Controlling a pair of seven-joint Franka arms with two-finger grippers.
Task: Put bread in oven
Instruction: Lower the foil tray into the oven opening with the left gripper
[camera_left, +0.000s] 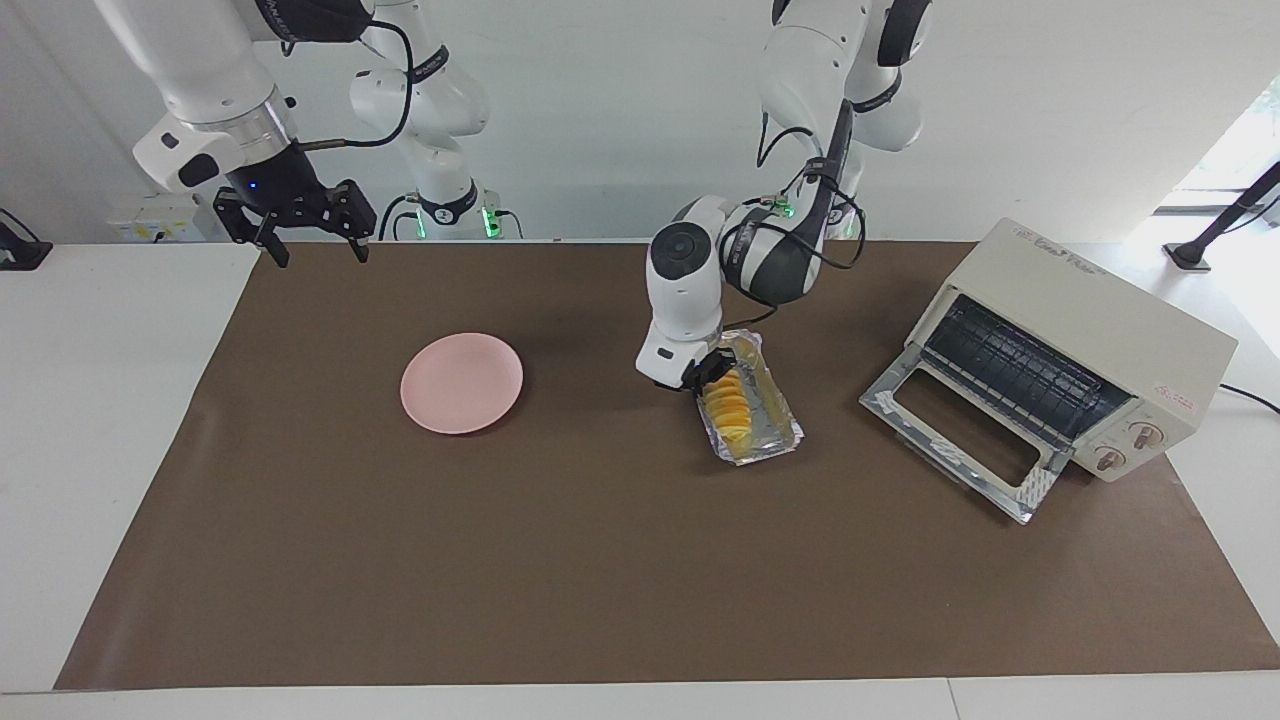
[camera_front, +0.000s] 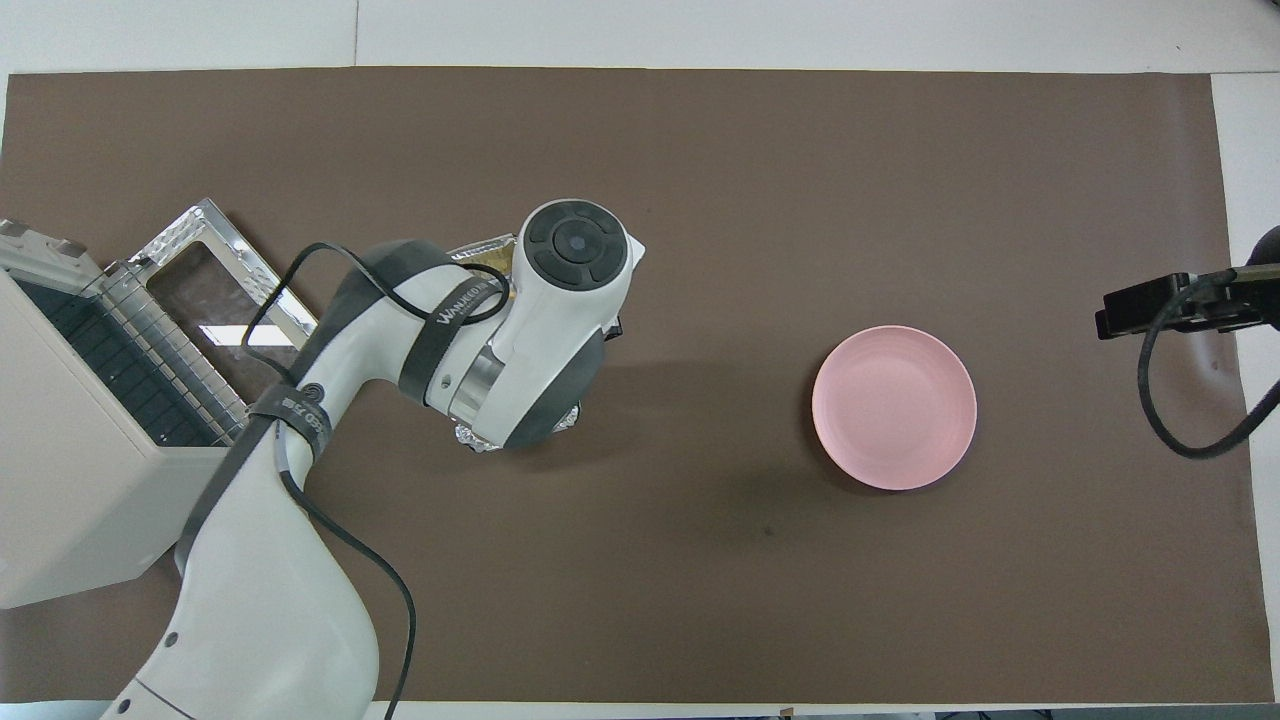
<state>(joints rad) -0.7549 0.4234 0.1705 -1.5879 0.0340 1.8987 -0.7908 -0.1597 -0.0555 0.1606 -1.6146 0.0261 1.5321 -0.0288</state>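
Note:
The yellow-orange ridged bread (camera_left: 730, 408) lies in a crinkled foil tray (camera_left: 776, 428) held just above the brown mat, between the pink plate and the oven. My left gripper (camera_left: 712, 373) is shut on the tray's long rim, on the side toward the right arm's end. In the overhead view the left wrist hides the bread and only parts of the foil tray (camera_front: 486, 244) show, at both ends. The cream oven (camera_left: 1095, 325) stands at the left arm's end, its glass door (camera_left: 960, 440) dropped flat open and the rack showing. My right gripper (camera_left: 314, 248) waits open, high over the mat's edge.
A round pink plate (camera_left: 462, 383) with nothing on it sits toward the right arm's end. The oven (camera_front: 70, 480) stands angled, its door reaching toward the middle of the mat. A power cord trails off the oven toward the table's edge.

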